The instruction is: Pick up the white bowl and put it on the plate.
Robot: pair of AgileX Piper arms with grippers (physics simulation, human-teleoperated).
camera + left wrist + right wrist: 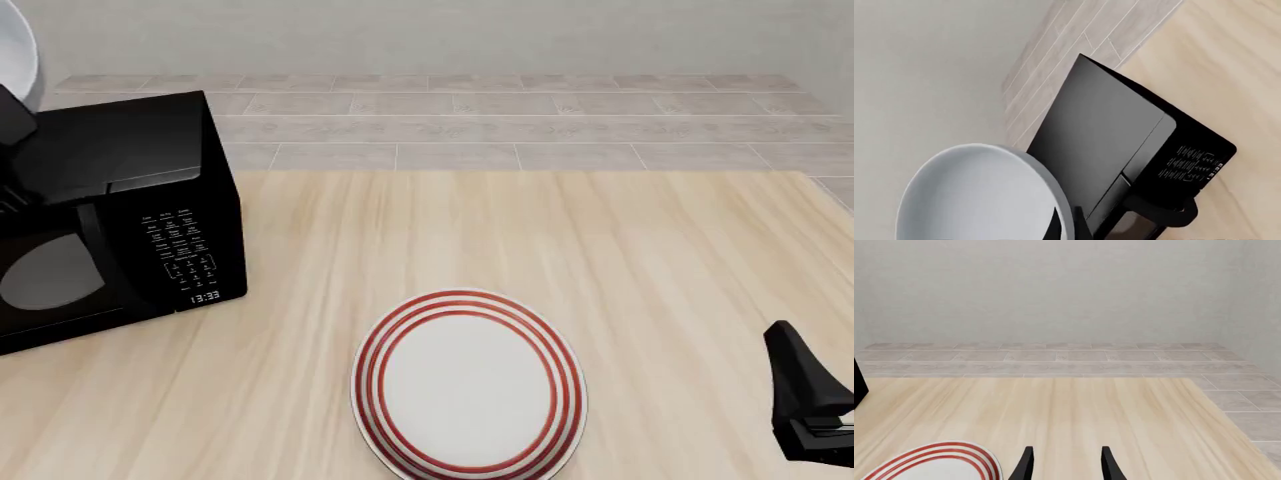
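I am carrying the white bowl (981,195) high above the microwave (114,215) with my left end effector (1071,222) clamped on its rim (to clear the oven). The plate (467,385) is waiting on the tabletop (641,260); my right end effector (1066,462) is idling apart.
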